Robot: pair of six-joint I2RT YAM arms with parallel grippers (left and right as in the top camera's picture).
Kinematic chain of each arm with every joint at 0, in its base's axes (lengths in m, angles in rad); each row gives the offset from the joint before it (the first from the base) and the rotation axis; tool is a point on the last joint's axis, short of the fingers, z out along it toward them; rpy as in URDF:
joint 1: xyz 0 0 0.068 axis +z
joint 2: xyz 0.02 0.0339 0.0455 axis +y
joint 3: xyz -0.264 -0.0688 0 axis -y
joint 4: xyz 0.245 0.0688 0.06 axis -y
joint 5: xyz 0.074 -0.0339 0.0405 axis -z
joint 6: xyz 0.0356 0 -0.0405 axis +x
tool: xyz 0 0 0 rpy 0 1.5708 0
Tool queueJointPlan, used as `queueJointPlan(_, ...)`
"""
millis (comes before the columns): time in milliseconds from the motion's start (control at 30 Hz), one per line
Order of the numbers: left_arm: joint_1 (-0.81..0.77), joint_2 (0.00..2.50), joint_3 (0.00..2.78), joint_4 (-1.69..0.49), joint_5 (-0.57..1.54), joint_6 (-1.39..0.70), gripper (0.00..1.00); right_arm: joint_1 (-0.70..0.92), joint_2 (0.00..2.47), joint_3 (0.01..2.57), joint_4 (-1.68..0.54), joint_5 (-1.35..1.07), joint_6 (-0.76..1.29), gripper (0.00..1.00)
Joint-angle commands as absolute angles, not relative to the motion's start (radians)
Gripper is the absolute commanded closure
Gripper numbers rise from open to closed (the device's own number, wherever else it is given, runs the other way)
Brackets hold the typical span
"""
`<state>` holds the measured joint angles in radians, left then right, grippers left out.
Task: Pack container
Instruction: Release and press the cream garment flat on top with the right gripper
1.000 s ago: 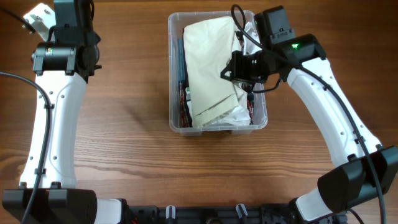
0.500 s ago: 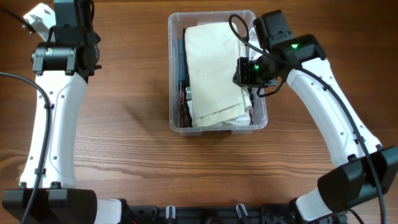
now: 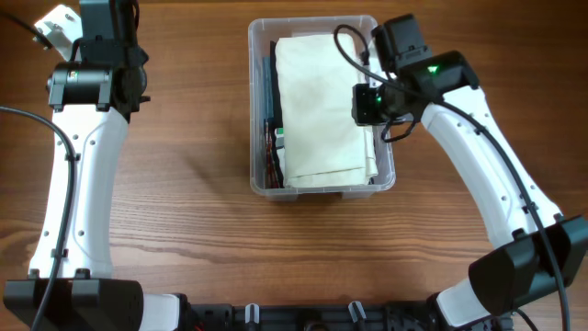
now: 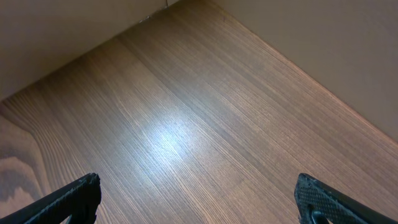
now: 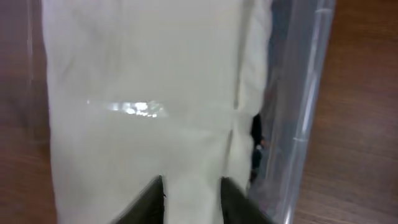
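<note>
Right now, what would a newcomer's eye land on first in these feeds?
The clear container at top centre, nearly filled by a cream folded cloth. The right gripper hangs over the cloth's right edge. The left gripper stands open over the wooden table, far left.

The wooden table (image 3: 193, 221) has streaky brown grain and meets a beige wall (image 4: 323, 50). A folded cream cloth (image 3: 317, 101) lies flat atop darker folded items (image 3: 270, 92) (blue and red edges peeking out leftward) inside the container (image 3: 254, 175).
</note>
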<state>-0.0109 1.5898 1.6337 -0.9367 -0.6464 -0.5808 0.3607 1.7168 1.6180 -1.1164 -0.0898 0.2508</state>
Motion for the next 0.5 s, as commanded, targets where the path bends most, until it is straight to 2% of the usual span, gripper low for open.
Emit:
queueJointPlan(0, -0.004, 1.592, 1.634, -0.936, -0.664, -0.58, 0.0, 0.413, 1.711, 1.627, -1.111, -0.104, 0.245, 0.96)
queueJointPlan(267, -0.004, 1.592, 1.634, -0.936, -0.664, -0.58, 0.0, 0.457, 1.711, 1.502, -1.048, 0.022, 0.318, 0.96)
queueJointPlan(467, -0.004, 1.592, 1.634, -0.936, -0.664, -0.58, 0.0, 0.457, 1.711, 1.177, -0.772, -0.095, 0.315, 0.96)
